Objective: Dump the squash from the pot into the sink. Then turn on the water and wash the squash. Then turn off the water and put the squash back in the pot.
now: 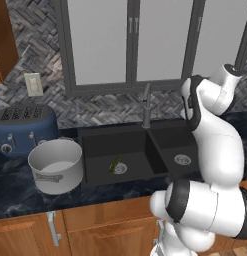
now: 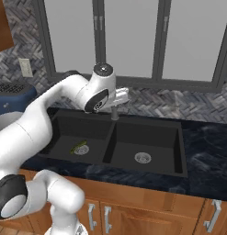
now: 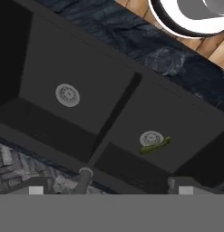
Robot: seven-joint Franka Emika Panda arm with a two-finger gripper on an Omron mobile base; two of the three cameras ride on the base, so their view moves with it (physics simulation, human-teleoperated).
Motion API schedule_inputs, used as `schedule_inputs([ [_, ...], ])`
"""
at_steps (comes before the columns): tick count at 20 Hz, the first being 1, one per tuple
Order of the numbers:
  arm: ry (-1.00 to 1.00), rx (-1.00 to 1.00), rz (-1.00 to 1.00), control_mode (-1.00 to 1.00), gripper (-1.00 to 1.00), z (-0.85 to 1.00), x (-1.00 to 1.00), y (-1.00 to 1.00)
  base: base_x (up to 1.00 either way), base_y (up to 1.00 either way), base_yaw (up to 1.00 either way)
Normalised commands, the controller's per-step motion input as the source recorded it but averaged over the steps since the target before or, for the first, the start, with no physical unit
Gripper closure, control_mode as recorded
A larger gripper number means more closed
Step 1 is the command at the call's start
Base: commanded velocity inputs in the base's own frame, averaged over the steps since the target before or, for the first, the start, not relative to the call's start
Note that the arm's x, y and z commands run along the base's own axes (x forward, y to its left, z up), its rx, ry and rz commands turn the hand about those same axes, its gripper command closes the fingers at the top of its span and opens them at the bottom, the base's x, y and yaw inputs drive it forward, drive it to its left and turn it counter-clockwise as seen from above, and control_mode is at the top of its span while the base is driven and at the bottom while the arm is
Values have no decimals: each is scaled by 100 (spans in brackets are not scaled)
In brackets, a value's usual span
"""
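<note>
**Squash on the drain, claw wide above the faucet**

The claw (image 3: 109,188) hangs over the back edge of the sink (image 1: 97,142), its two tips standing far apart with nothing between them. Between those tips, just below the claw, rises the top of the slim dark-grey faucet (image 3: 84,174); in the right base view the hand sits right at the faucet (image 2: 115,111), and whether it touches it cannot be told.

Below the claw and out toward the front of the worktop (image 1: 15,187) lie the two black basins, split by a dark divider. The squash (image 1: 115,165) lies in the wider basin, a small green finger with yellowish tints, resting against the round silver drain (image 3: 151,138) there. From the hand view it shows ahead of the claw and toward the side of the right-hand tip (image 3: 155,145); from the right base view it lies low in the basin (image 2: 78,146), well below the hand. The narrower basin holds its own silver drain (image 2: 142,158).

The pot (image 1: 56,166) stands upright on the worktop just beside the wider basin, well apart from the claw, its pale inside showing and one loop handle facing forward. Behind the pot, farther from the claw, sits a blue toaster (image 1: 25,129) against the patterned wall.
</note>
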Motion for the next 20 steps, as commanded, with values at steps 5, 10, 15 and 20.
schedule_inputs([
  [5,-14,-17,54,-100,-100,13,-23,51,0,0,0],
  [10,-20,-10,79,-100,-100,-11,-12,60,0,0,0],
  [15,-23,-16,83,-100,-100,-7,0,68,0,0,0],
  [20,-29,-27,78,-100,-100,0,0,59,0,0,0],
])
